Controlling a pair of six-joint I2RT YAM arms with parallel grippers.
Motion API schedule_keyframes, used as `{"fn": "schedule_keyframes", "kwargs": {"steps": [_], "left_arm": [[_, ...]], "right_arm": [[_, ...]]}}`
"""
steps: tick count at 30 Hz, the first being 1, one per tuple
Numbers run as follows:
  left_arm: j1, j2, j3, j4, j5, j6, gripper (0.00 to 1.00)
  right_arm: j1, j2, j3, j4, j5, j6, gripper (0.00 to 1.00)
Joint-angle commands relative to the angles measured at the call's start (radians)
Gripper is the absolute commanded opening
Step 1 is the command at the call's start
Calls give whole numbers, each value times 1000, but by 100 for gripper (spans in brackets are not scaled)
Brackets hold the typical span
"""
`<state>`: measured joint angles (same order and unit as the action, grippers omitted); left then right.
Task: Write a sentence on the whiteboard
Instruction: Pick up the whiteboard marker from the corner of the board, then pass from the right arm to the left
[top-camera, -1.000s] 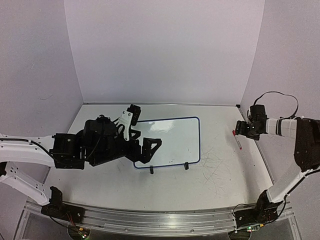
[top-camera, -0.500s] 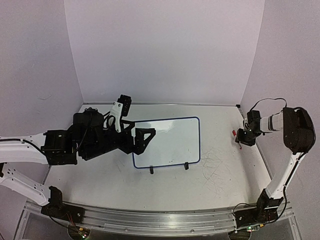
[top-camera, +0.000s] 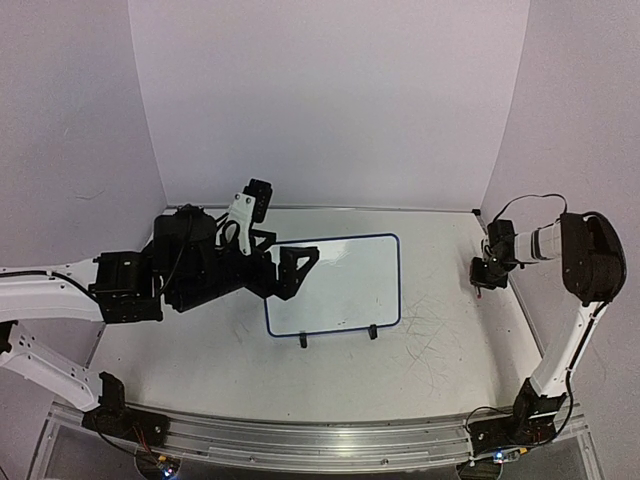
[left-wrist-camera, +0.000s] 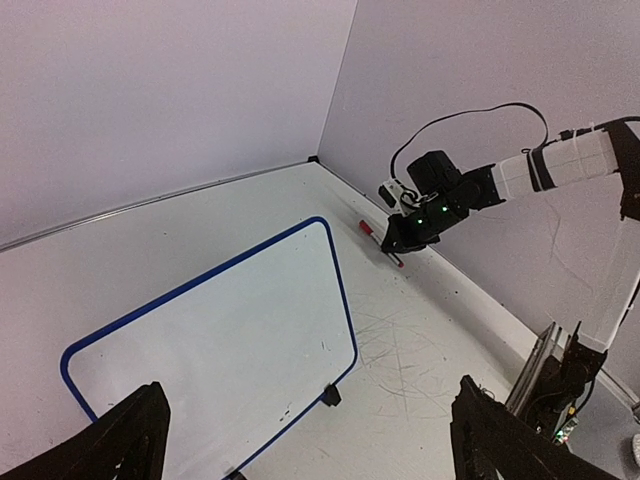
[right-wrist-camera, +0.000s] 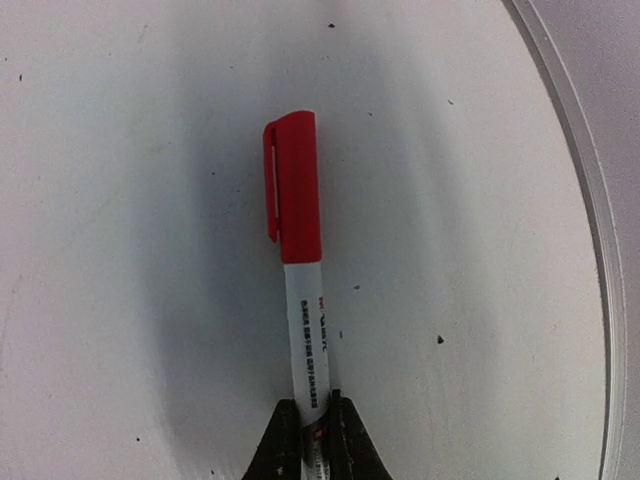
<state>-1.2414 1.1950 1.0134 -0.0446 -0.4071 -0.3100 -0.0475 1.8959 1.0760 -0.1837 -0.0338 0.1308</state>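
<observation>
Whiteboard (top-camera: 345, 285) long axis left-right, right claw (right-wrist-camera: 310, 438) pinching marker (right-wrist-camera: 297, 200), left claw (left-wrist-camera: 310, 445) wide

The left arm (top-camera: 45, 300) and right arm (top-camera: 565, 350) are smooth white links joined by chunky black motor housings, each rising from a black base. The left fingers (left-wrist-camera: 125, 445) are matte black and angular, with a white bracket (top-camera: 240, 213) on that wrist. A thin black cable (top-camera: 535, 196) loops over the right wrist, and small green lights (left-wrist-camera: 428, 210) glow at that arm's base.
</observation>
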Motion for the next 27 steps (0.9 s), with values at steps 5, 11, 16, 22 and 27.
{"fn": "schedule_keyframes", "kwargs": {"steps": [5,11,16,22,27], "left_arm": [[27,33,85,16,-78,0,100],[118,62,144,-33,13,-32,99],[178,114,221,-86,162,-45,99],[246,219,340,-114,548,-90,99],[281,280,394,-113,782,-157,99]], "right_arm": [[18,-196,-100,61,-25,23,0],[33,-467,-184,84,-220,16,0],[130,-687,-182,78,-434,-16,0],[363,-775,-105,73,-653,-66,0],[522,-703,-24,40,-687,-89,0]]}}
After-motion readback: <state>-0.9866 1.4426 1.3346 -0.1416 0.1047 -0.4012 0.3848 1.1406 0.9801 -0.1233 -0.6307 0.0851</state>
